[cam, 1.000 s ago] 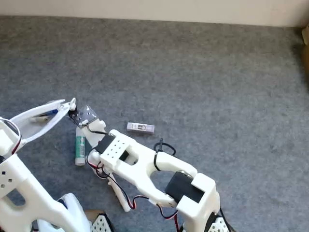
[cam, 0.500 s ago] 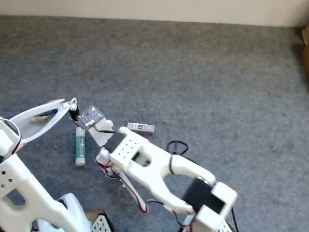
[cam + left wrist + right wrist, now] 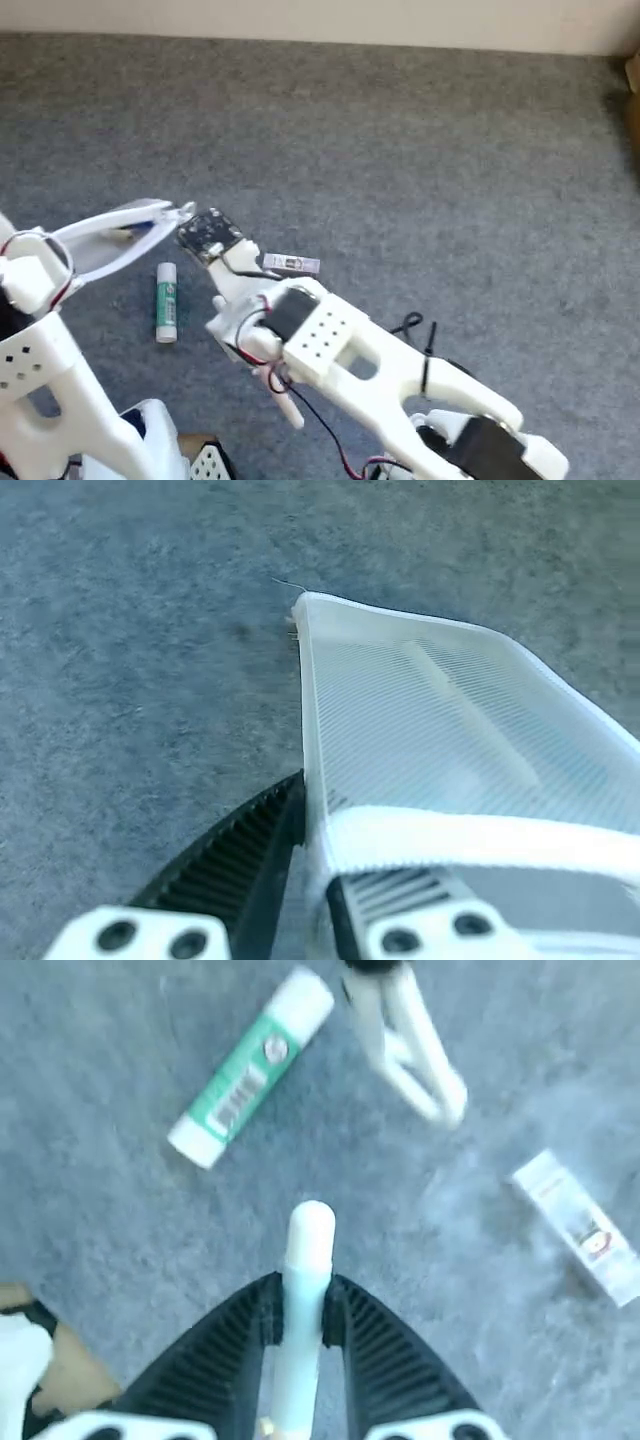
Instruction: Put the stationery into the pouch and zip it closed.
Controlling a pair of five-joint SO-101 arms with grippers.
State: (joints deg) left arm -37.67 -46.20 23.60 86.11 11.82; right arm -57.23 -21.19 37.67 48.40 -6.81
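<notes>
Two pincers, both loaded. Left gripper [image 3: 315, 830]: black ribbed jaws pinched on the rim of the flat, translucent white pouch [image 3: 420, 710]. The pouch has a finely ribbed film, and its inside is too hazy to make out. Right gripper [image 3: 302, 1290]: jaws closed on a smooth white cylindrical stick [image 3: 310, 1235] with its lower end cut off. A green-and-white glue stick tube [image 3: 250, 1080] and a small white rectangular box [image 3: 580, 1225] lie apart on the grey nubby carpet [image 3: 420, 150], near the pouch.
</notes>
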